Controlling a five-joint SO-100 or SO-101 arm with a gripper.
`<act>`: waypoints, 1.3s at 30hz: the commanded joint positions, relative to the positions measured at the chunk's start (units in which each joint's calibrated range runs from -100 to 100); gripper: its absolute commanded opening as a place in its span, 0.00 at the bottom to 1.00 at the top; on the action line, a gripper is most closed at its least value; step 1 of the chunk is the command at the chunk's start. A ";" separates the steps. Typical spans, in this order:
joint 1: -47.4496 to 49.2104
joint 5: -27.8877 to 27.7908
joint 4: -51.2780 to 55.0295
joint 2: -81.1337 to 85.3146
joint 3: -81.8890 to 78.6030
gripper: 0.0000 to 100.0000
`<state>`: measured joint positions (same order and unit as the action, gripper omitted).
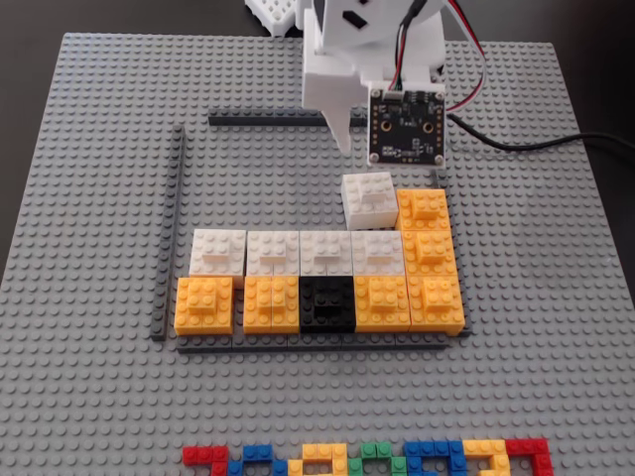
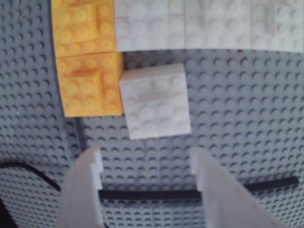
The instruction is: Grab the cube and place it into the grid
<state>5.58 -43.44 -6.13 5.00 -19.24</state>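
Pincer (image 2: 147, 166) first: from the wrist view I see its two white fingers spread wide with nothing between them, poised just short of the cube (image 2: 154, 100). That cube sits inside the grid (image 1: 171, 233), slightly crooked, touching the orange blocks (image 2: 88, 59) on one side and lying just off the row of white blocks (image 2: 209, 23). I cannot tell whether it is pressed onto the studs or merely resting on them.

If I read this as a placement being finished, I judge the good move is a straight retreat, fingers kept apart, so neither tip catches a corner. If instead I mean to square the cube up, I would close on its two free faces and avoid nudging the orange neighbour.

What the wrist view gives me is the tilt of the cube against its neighbours and the clear gap to the fingertips. What it hides is the layout. The fixed view shows me the whole baseplate (image 1: 89, 397): the grid's dark bars, the bottom row with a black block (image 1: 326, 302) among the orange, and the multicoloured bricks (image 1: 367, 461) at the near edge. There the gripper itself is partly masked by the camera board (image 1: 407, 124).
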 commanded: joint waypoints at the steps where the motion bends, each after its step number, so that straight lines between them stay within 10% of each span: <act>1: -0.16 0.05 -1.88 3.94 -0.02 0.24; 39: 0.28 0.20 -6.18 -1.56 -4.09 0.16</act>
<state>6.31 -43.44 -11.94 2.54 -23.57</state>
